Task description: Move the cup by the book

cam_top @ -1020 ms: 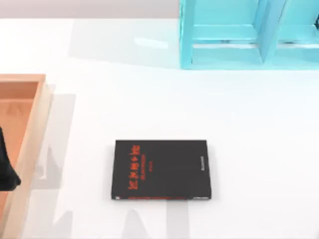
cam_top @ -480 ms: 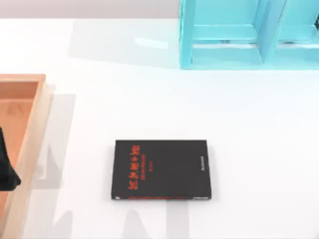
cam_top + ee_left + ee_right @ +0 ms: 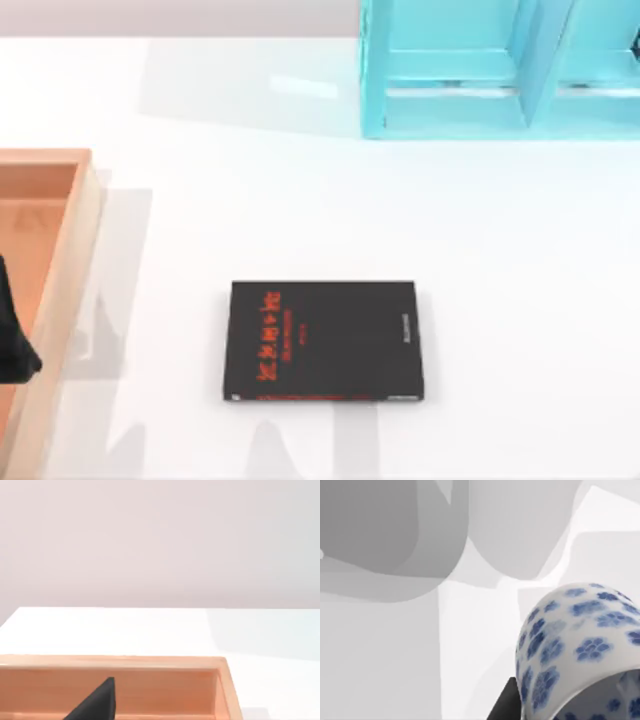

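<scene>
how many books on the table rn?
1. The book lies flat on the table, a bit below centre in the top view, right of the wooden tray.

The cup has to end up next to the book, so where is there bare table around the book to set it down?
Bare table lies on every side of the book. The widest patch is to its right, reaching the table's right edge. Another stretches between the book and the blue shelf. The left strip is tighter, bordered by the wooden tray.

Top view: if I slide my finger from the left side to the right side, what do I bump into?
Left end effector → wooden tray → book → blue shelf.
</scene>
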You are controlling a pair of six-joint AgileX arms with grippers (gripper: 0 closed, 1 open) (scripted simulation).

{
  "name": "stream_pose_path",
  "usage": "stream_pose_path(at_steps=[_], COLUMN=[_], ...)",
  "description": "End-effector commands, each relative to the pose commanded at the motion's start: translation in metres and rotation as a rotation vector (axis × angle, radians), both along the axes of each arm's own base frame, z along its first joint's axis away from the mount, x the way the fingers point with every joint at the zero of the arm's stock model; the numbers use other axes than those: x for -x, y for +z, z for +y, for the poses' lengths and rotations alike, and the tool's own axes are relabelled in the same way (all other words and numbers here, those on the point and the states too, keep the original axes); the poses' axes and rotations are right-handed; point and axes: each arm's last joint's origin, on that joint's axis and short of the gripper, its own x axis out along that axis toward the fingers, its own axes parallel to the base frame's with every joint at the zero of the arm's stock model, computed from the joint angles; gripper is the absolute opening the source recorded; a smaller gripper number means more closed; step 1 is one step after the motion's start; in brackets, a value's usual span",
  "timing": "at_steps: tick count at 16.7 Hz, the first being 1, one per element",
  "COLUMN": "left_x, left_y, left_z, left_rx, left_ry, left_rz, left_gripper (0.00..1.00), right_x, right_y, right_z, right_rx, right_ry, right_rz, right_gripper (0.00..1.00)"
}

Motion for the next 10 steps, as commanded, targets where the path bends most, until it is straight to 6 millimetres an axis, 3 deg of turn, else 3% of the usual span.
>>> stream_pose_path(at_steps=[3, 10], left_x=[0.0, 0.0], left_y=[0.0, 0.0], left_z=[0.0, 0.0], left_rx=[0.0, 0.0], left_ry=[0.0, 0.0], left_rz=[0.0, 0.0], left_gripper=[1.0, 1.0], right_x=[0.001, -0.005], right_y=[0.018, 0.022], right_z=[0.0, 0.002], right_rx=[0.007, 0.014], right_ry=[-0.003, -0.007], right_rz=[-0.015, -0.013], right_gripper=[0.0, 0.0])
